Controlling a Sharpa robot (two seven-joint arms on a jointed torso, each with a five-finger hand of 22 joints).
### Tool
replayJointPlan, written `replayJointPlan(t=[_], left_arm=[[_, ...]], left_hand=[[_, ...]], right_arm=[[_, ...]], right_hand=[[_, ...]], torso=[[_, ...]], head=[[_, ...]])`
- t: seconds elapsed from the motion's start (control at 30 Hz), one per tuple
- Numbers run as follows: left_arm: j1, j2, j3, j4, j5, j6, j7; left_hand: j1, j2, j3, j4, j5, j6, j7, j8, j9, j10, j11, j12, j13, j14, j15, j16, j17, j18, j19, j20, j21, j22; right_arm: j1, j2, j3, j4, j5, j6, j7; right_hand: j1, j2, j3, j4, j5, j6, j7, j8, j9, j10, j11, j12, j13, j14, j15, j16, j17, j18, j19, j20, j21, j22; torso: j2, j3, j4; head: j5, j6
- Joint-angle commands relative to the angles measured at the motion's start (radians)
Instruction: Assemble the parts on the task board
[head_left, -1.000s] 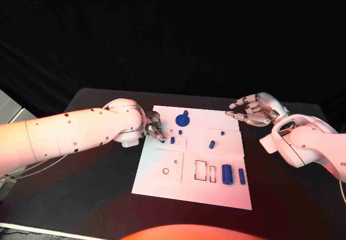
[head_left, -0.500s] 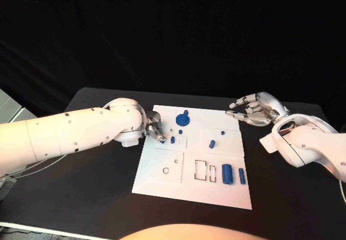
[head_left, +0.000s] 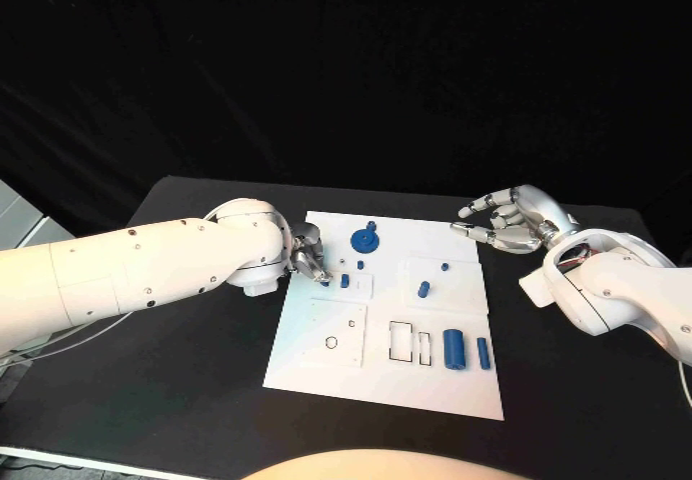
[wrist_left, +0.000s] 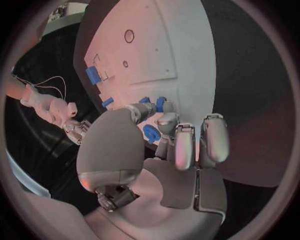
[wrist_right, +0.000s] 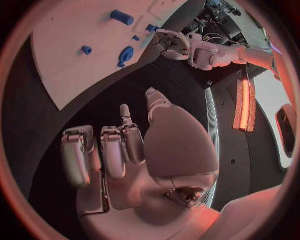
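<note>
Almost nothing moves: the left hand (head_left: 307, 256) stays still at the task board's (head_left: 378, 380) left edge (fingers by a small blue part (head_left: 345, 281)).

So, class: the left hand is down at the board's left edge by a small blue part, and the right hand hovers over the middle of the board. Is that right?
Not quite. The left hand is at the left edge of the task board, beside a small blue part. But the right hand is not over the middle: the head view shows it off the board's far right corner, above the black table, holding nothing.
</note>
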Motion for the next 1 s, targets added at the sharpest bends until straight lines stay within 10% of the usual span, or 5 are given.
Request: replayJointPlan(t=[0.03, 0.4, 1.0], left_arm=[[-0.002, -0.012, 0.003, 0.016, 0.021, -0.079, 0.013], [-0.011, -0.052, 0.004, 0.062, 0.016, -0.179, 0.053], [-0.074, -0.053, 0.003, 0.067, -0.122, -0.219, 0.086]], left_hand=[[-0.003, 0.006, 0.179, -0.174, 0.004, 0.018, -0.012, 0.006, 0.002, 0.007, 0.0, 0.006, 0.004, 0.067, -0.009, 0.005, 0.103, -0.017, 0.01, 0.0, 0.006, 0.001], [-0.009, 0.004, 0.187, -0.179, 0.004, 0.021, -0.014, 0.007, 0.002, 0.012, -0.002, 0.009, 0.008, 0.067, -0.01, 0.005, 0.103, -0.018, 0.015, -0.001, 0.01, 0.008], [-0.013, 0.002, 0.19, -0.181, 0.002, 0.023, -0.014, 0.008, 0.002, 0.015, -0.002, 0.011, 0.01, 0.067, -0.011, 0.005, 0.102, -0.019, 0.018, -0.001, 0.012, 0.012]], right_arm=[[-0.001, -0.001, 0.0, 0.002, -0.011, 0.01, 0.013], [-0.001, -0.005, 0.0, 0.002, -0.011, 0.01, 0.013], [-0.005, -0.006, 0.0, 0.0, -0.011, 0.012, 0.014]], right_hand=[[0.0, 0.013, -0.008, -0.002, 0.006, -0.006, -0.002, 0.006, -0.001, -0.005, -0.001, -0.001, 0.146, 0.098, -0.003, -0.007, 0.237, -0.001, 0.094, -0.003, -0.005, 0.25], [0.0, 0.013, -0.008, -0.001, 0.006, -0.006, -0.002, 0.006, -0.001, -0.005, -0.001, -0.001, 0.146, 0.098, -0.004, -0.007, 0.237, -0.001, 0.094, -0.004, -0.006, 0.25], [0.0, 0.013, -0.008, -0.001, 0.006, -0.006, -0.002, 0.006, -0.001, -0.005, -0.001, -0.001, 0.146, 0.098, -0.004, -0.007, 0.237, -0.001, 0.094, -0.004, -0.006, 0.25]], torso=[[-0.001, -0.0007, -0.0001], [-0.001, 0.0007, 0.002], [0.0, -0.0003, -0.0006]], head=[[-0.002, -0.002], [-0.004, -0.005], [-0.001, -0.009]])
